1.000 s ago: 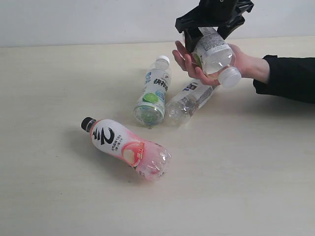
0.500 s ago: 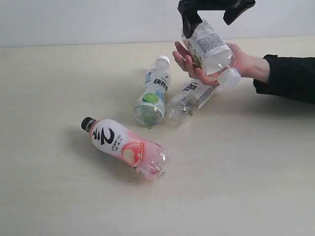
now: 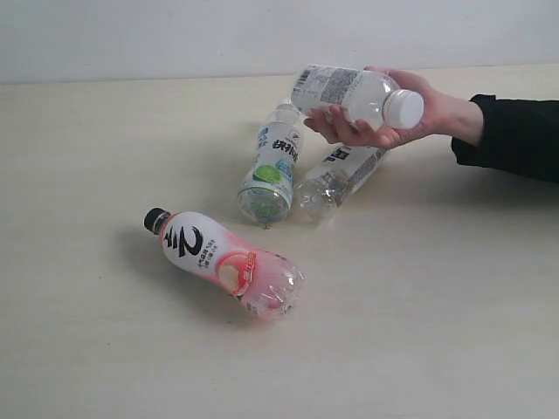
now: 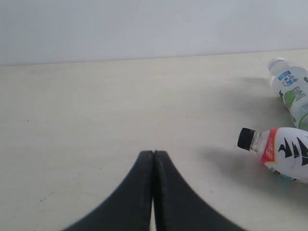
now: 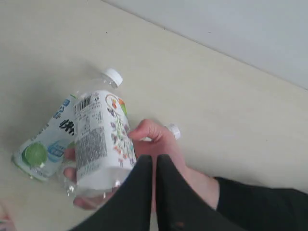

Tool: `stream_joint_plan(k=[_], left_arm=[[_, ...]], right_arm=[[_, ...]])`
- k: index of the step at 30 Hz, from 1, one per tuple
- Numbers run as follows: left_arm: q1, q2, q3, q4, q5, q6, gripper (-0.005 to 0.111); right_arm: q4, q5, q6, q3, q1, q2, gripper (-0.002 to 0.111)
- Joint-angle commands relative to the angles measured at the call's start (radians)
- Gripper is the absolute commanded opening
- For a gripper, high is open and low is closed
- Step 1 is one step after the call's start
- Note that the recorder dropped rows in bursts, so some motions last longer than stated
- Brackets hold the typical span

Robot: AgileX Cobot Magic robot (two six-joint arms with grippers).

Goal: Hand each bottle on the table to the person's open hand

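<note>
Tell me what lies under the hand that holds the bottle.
A clear white-labelled bottle lies on the table beneath the hand, beside the green-and-white bottle. In the exterior view the hand covers its neck and cap.

A white-labelled, white-capped bottle [image 3: 336,87] lies on its side in the person's open hand [image 3: 432,115], below the right gripper [image 5: 154,158] and clear of it. Lower, on the cream table [image 3: 454,314], the green-and-white bottle [image 3: 272,170] and second white-labelled bottle [image 3: 336,179] lie with bases together. The pink-labelled, black-capped bottle [image 3: 223,260] lies ahead of the left gripper [image 4: 153,154].
</note>
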Motion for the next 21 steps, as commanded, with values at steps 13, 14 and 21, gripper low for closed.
stream_joint_plan(k=[13,14,21], left_arm=[[-0.001,-0.005,0.003,0.003,-0.007,-0.003,0.003],[-0.001,-0.005,0.003,0.003,-0.007,-0.003,0.003],[-0.001,-0.005,0.003,0.003,-0.007,-0.003,0.003]], right_arm=[[0.122,-0.667,-0.019,1.090,-0.002,-0.948,0.002],[0.096,-0.705,-0.019,1.161,-0.002,-1.001,0.002],[0.104,-0.763,-0.019,1.475,-0.002,-1.245,0.002]])
